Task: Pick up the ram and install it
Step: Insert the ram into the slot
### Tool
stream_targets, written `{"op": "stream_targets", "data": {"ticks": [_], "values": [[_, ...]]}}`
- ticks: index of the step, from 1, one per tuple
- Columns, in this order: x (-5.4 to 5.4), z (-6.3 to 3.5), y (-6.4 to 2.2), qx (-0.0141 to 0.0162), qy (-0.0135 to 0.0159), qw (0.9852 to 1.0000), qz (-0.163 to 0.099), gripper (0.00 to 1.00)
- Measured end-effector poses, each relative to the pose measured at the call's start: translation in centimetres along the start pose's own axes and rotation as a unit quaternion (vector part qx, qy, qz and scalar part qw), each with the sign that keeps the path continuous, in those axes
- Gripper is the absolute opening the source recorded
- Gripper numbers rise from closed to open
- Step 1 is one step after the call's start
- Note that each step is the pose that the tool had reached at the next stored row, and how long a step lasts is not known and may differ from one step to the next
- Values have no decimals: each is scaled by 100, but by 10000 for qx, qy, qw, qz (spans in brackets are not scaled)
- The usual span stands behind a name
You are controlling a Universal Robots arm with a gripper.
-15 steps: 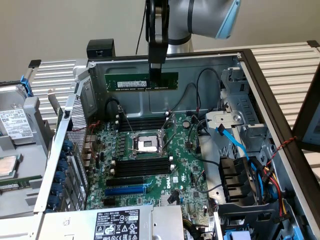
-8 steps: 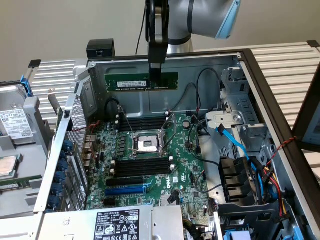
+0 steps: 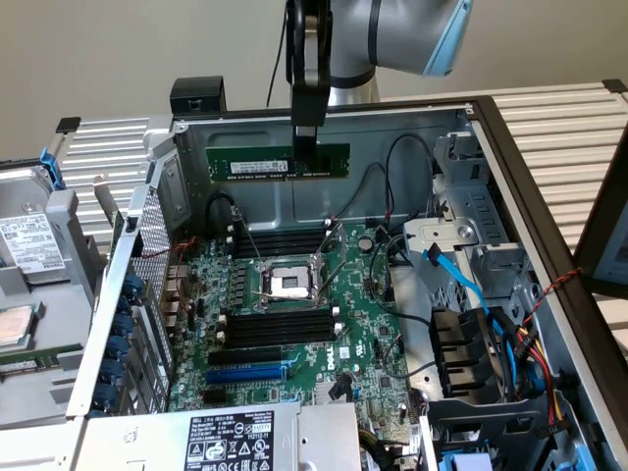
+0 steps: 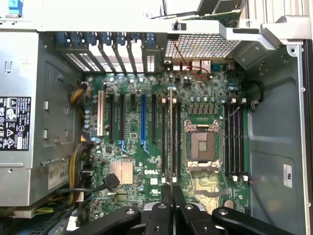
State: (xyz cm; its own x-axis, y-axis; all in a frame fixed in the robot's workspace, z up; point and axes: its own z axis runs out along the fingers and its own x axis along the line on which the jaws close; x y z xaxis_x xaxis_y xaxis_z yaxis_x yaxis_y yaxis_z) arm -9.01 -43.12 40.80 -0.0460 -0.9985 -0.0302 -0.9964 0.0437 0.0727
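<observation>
Outermost, the open case point(image 3: 285, 201) lies on its side with its board point(image 3: 358, 329) facing up. The arm point(image 3: 363, 39) reaches down from above the case's far wall. On the board, two banks of black slots point(image 3: 280, 240) flank the bare socket point(image 3: 289, 285); every slot appears empty. The ram point(image 3: 245, 162) hangs in the air, clear of the board, with its long edge level. In the exterior view it sits in front of the far wall. The gripper point(image 3: 306, 155) is pinching the ram, fingers pressed against its two flat faces, somewhat toward the end on the exterior view's right. In the wrist view the ram is seen edge-on, a thin line running along the slot bank beside the socket, with the fingers closed on it.

Step in hand, as judged: the pick-up is done and the stick is held over the board, not yet seated. Installing calls for the stick's lower edge to sit parallel to and squarely over one empty slot, with the notch matched. It then needs a straight, even press until the end latches catch. Whether those latches stand open cannot be told.
</observation>
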Motion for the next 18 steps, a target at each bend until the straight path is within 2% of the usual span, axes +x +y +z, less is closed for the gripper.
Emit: {"op": "stream_targets", "data": {"ticks": [13, 18], "values": [[7, 237, 11, 1, -1, 10000, 11, 13], [-40, 330, 7, 1, -2, 10000, 31, 13]]}}
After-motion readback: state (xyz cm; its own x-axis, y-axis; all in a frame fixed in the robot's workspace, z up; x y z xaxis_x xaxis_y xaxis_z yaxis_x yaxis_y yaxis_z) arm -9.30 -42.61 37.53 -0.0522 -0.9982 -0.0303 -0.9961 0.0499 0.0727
